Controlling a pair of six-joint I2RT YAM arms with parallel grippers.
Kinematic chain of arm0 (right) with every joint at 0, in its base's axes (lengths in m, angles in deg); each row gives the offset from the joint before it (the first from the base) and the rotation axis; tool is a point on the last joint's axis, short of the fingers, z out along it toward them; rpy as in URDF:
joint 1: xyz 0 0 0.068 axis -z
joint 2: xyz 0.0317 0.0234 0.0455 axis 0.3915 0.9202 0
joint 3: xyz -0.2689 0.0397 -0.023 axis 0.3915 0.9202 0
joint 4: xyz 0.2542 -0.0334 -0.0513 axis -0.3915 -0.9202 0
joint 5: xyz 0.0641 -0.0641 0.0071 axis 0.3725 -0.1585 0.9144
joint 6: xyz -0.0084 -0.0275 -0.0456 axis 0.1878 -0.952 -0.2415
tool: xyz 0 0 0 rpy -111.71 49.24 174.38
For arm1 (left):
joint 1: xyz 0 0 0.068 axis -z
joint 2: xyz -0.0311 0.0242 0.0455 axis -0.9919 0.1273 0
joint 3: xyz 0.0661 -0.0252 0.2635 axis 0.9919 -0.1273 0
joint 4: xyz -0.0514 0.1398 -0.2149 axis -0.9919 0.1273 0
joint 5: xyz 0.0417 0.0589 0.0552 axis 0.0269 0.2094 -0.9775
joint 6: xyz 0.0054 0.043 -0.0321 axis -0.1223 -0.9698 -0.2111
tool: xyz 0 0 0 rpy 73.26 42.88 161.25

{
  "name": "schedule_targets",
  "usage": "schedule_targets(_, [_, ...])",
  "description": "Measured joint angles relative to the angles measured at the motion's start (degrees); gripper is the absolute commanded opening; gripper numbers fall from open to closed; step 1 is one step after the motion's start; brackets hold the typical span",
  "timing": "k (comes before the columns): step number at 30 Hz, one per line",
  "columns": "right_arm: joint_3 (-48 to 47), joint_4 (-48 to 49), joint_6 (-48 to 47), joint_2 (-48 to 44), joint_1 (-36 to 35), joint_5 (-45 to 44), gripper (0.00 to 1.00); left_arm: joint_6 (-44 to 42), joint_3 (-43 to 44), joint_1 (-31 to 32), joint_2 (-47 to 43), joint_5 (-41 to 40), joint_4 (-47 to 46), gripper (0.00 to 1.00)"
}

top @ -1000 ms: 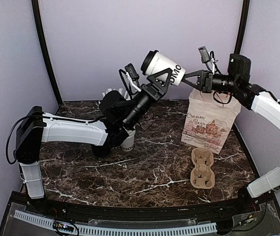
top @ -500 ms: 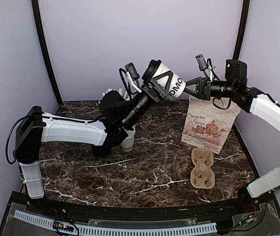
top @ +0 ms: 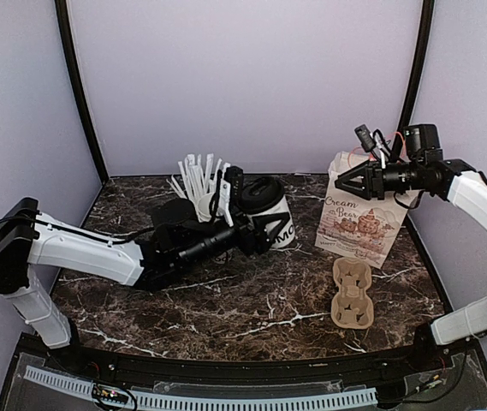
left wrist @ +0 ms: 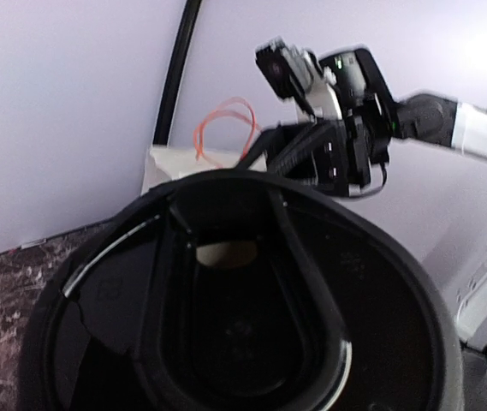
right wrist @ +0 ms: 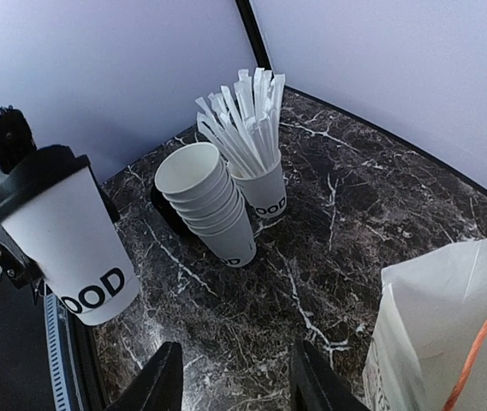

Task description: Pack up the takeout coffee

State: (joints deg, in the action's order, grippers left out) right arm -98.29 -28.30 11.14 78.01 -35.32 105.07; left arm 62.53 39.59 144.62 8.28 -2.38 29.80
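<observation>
The takeout coffee [top: 270, 221], a white cup with black lettering and a black lid, is held tilted well above the marble table, left of the paper bag [top: 361, 221]. My left gripper [top: 264, 226] is shut on its body. In the left wrist view the black lid [left wrist: 243, 325] fills the frame. In the right wrist view the cup [right wrist: 68, 235] shows at the left. Its base is off the table. My right gripper [top: 347, 182] is open and empty, hovering at the bag's top edge; it also shows in the right wrist view [right wrist: 236, 377].
A cup filled with white straws [top: 198, 181] stands at the back, seen also in the right wrist view [right wrist: 258, 175] beside a stack of lidless cups [right wrist: 207, 204]. A cardboard cup carrier [top: 352, 294] lies in front of the bag. Purple walls close in the table.
My left arm has swung down with the coffee, from high beside the bag's top to lower, but still well above the table. My right gripper has dropped and drawn back to the bag's top.
</observation>
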Motion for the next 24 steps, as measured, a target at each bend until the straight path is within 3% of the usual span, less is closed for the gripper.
schedule_targets(9, [3.8, -1.4, -4.6, -2.5, -1.8, -4.6, 0.45, -10.1, -13.3, 6.4, -1.7, -1.6, 7.5, 0.73])
schedule_targets(24, [4.5, -3.4, -6.9, -2.4, -7.0, -9.9, 0.46, -14.3, -17.0, 7.1, 9.6, -4.8, -2.4, 0.78])
